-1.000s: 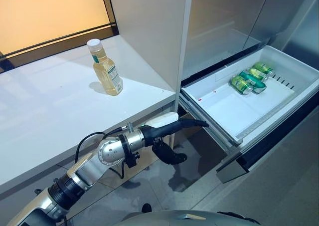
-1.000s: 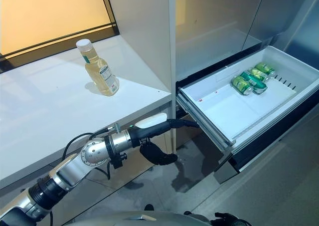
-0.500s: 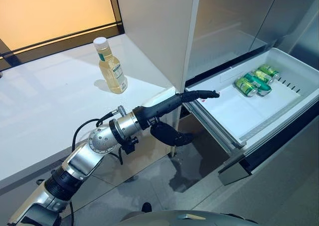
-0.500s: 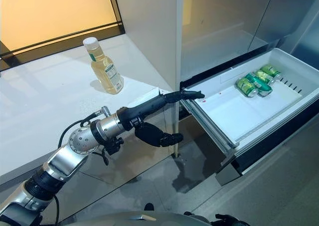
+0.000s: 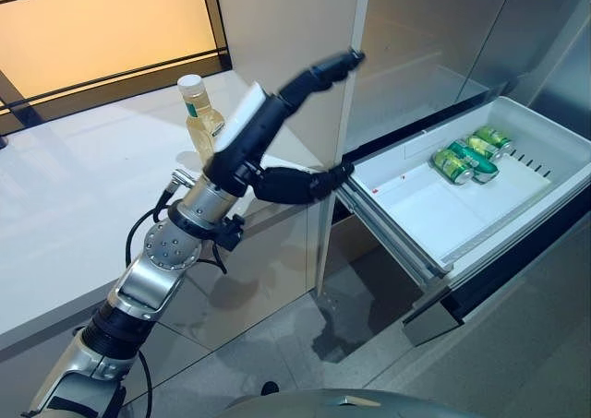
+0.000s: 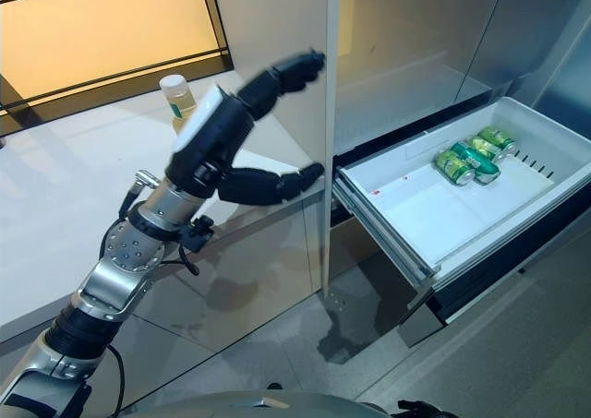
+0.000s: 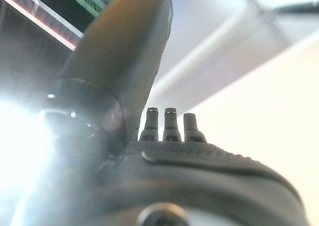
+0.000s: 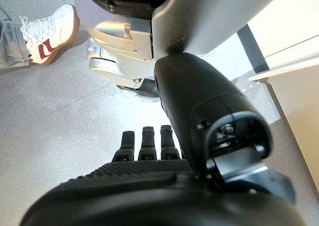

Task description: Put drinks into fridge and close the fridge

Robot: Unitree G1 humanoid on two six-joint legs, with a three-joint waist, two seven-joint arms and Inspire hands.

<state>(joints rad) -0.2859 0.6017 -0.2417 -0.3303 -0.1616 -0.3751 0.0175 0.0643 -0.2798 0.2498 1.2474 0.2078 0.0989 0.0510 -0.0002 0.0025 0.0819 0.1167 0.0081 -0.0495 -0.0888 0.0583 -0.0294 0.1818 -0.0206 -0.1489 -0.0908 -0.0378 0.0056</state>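
Observation:
A bottle of pale yellow drink [image 5: 197, 112] stands on the white counter [image 5: 83, 197], partly hidden behind my left hand. My left hand [image 5: 245, 137] is raised above the counter's front edge, open and empty, fingers straight toward the cabinet wall and thumb spread below. It also shows in the left wrist view [image 7: 164, 161]. Green cans [image 5: 471, 150] lie at the far end of the open white fridge drawer [image 5: 406, 243]. My right hand [image 8: 149, 181] hangs open and empty over the floor.
A tall white cabinet side [image 5: 295, 49] stands between the counter and the fridge. The pulled-out drawer juts over the grey floor [image 5: 305, 344]. A person's white and red shoe [image 8: 50, 31] is on the floor near my right hand.
My left hand has risen from below the counter's edge by the drawer's corner to above the counter, in front of the bottle. The bottle and cans have not moved.

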